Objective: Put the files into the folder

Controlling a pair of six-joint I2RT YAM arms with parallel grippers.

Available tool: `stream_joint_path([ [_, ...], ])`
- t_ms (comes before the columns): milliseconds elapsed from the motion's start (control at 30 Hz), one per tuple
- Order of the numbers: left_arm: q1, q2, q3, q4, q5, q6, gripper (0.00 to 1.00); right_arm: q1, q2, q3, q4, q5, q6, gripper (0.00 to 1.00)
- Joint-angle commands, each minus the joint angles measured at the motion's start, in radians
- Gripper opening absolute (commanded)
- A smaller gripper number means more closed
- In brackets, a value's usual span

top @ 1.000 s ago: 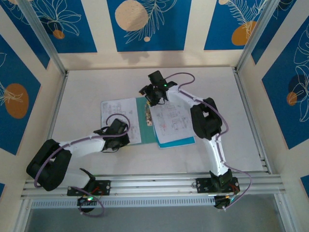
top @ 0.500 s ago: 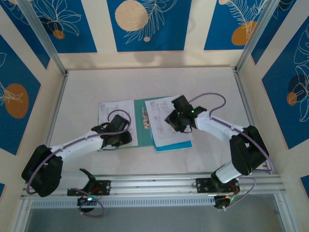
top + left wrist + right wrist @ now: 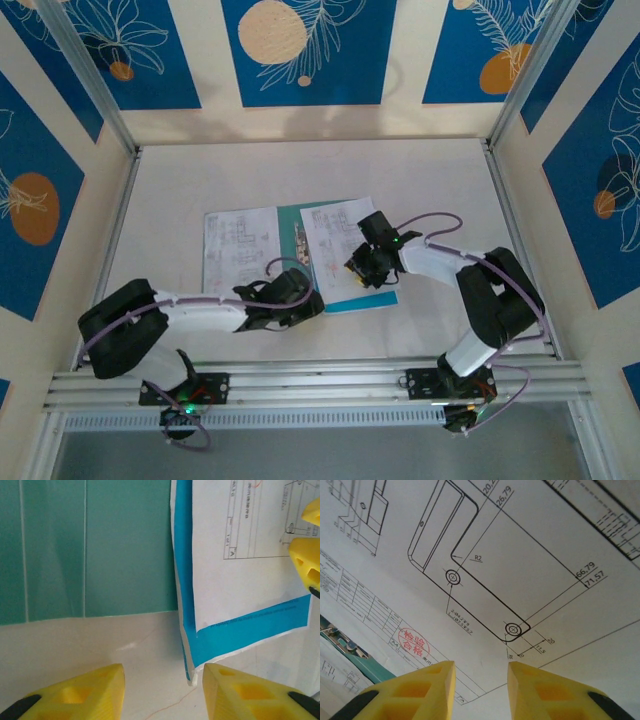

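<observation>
The files (image 3: 520,555) are thin, matt white paper with black print, and the blue sheet (image 3: 240,635) is matt too. The folder (image 3: 100,545) looks smooth, with a faint sheen. The table (image 3: 100,645) is pale, smooth and slightly glossy. The left gripper (image 3: 162,672) has jaws of matt yellow plastic.

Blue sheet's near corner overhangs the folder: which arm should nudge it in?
Left, likely: the left gripper, open, hovers at that blue sheet corner beside the folder edge; the right gripper sits farther in, over the printed drawing.

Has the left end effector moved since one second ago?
Yes. The left end effector moved right, from the left white sheet to the folder's near edge.
</observation>
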Motion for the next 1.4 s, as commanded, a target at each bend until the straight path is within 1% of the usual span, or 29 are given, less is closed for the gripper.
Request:
stream_joint_path([
  [0, -0.022, 0.009, 0.003, 0.042, -0.063, -0.092, 0.46, -0.011, 0.018, -0.006, 0.017, -0.032, 0.045, 0.34],
  [133, -0.030, 0.032, -0.019, 0.153, -0.058, -0.112, 0.47, -0.012, 0.038, 0.000, 0.020, -0.031, 0.062, 0.34],
  [333, -0.041, 0.099, -0.009, 0.243, -0.044, -0.144, 0.47, -0.007, 0.051, 0.007, 0.016, -0.029, 0.099, 0.34],
  [433, -0.042, 0.119, -0.009, 0.245, -0.043, -0.154, 0.46, -0.001, 0.056, 0.020, 0.004, -0.021, 0.107, 0.33],
  [533, -0.043, 0.124, -0.025, 0.265, -0.053, -0.165, 0.46, 0.008, 0.074, 0.043, -0.045, -0.009, 0.114, 0.33],
  [700, -0.043, 0.140, -0.030, 0.293, -0.063, -0.166, 0.41, 0.024, 0.096, 0.039, -0.080, 0.001, 0.135, 0.32],
  [1000, -0.044, 0.168, -0.050, 0.345, -0.067, -0.180, 0.40, 0.038, 0.029, -0.017, -0.115, 0.037, 0.132, 0.33],
  [1167, -0.044, 0.177, -0.050, 0.353, -0.067, -0.183, 0.40, 0.032, 0.038, -0.003, -0.150, 0.050, 0.094, 0.33],
  [1367, -0.044, 0.185, -0.044, 0.350, -0.061, -0.179, 0.36, 0.033, 0.046, -0.034, -0.113, 0.025, 0.118, 0.33],
])
